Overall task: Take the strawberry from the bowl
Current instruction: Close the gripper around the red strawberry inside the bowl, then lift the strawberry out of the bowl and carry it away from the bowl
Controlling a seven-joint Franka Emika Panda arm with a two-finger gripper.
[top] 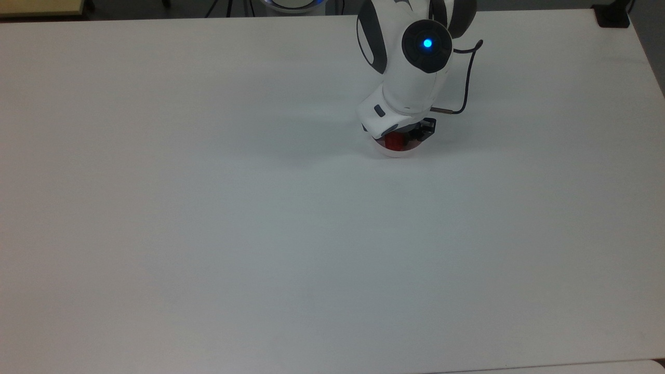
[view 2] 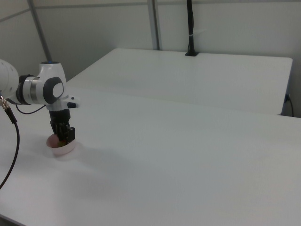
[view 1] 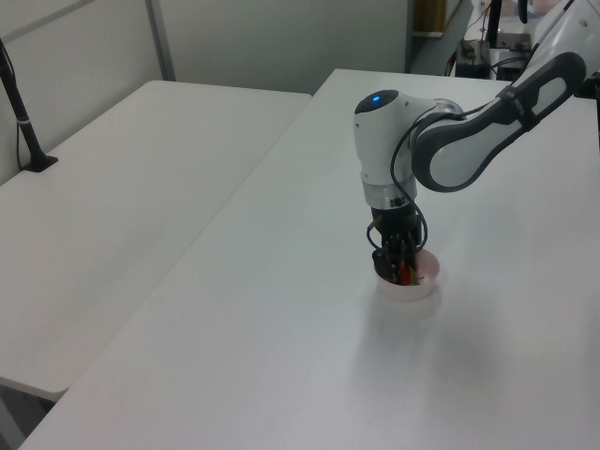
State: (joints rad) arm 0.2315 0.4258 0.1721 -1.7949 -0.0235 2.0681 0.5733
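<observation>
The pale pink bowl (top: 399, 152) stands on the white table, right of centre near the far edge in the top view. Inside it lies the red strawberry (top: 395, 141), partly covered by the arm's white wrist. My gripper (top: 404, 137) reaches down into the bowl, right at the strawberry. In the left view the gripper (view 1: 397, 269) dips into the bowl (view 1: 424, 283), with a speck of red strawberry (view 1: 405, 276) beside it. In the right view the gripper (view 2: 63, 135) sits inside the bowl (view 2: 62, 149) at the right view's left.
The white table (top: 260, 234) stretches wide and bare around the bowl. A dark cable (top: 466, 78) loops off the wrist. A second white table with a black post (view 2: 190, 28) stands beside this one.
</observation>
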